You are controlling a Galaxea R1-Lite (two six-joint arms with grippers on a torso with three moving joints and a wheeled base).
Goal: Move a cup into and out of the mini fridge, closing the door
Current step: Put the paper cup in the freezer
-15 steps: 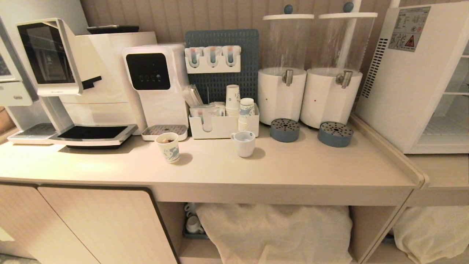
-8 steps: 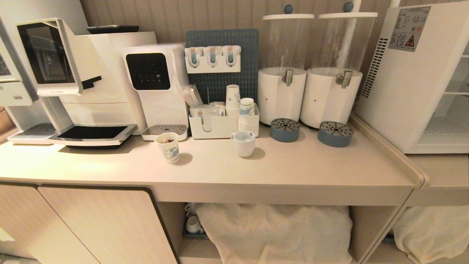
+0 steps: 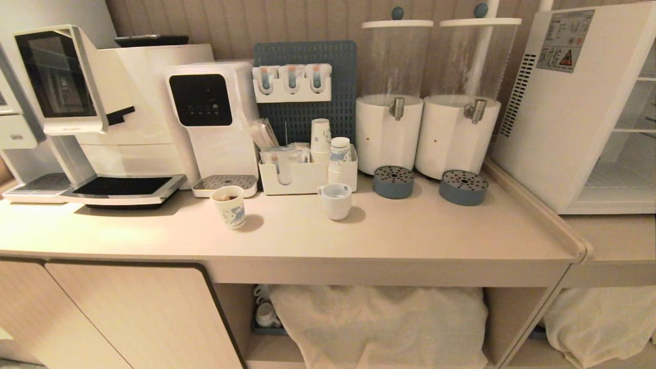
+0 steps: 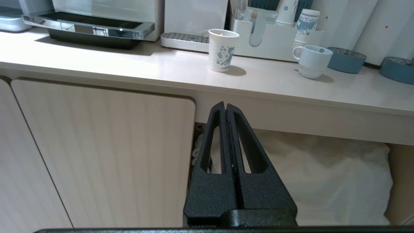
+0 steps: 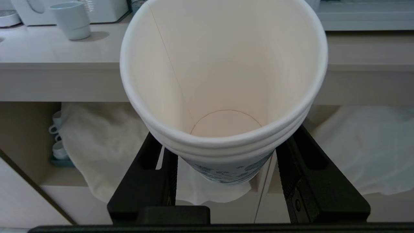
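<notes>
The right gripper point(image 5: 226, 181) was clamped on the cup point(image 5: 223, 77), a black finger point(image 5: 152, 181) pressed to each side of it below its layered rims. The cup was empty, its mouth tipped toward the wrist camera, blue print showing on its lower wall. It was held in the air in front of the counter point(image 5: 58, 55), below the counter's top edge, before the open shelf with the white cloth point(image 5: 362, 145). Neither arm showed in the head view.

The left gripper point(image 4: 226, 110) was closed on nothing, its two fingers pressed flat together. It hung low in front of the counter's cabinet door point(image 4: 103, 149), beneath the edge.

The fridge point(image 3: 569, 118) stood at the right end of the counter, on a lower step, its side vents and warning sticker point(image 3: 562, 41) facing the camera. Its front was open to view, with wire shelves point(image 3: 633, 128) visible inside; the door itself was outside the pictures.

On the counter point(image 3: 410, 236) stood a short printed paper cup point(image 3: 229, 206) with a brownish inside, and a white mug point(image 3: 335, 201) apart to its right. Behind them were a coffee machine point(image 3: 102, 113), a water dispenser point(image 3: 212, 120), an organiser point(image 3: 302, 174) holding stacked cups, and two drink dispensers point(image 3: 389, 102).
</notes>
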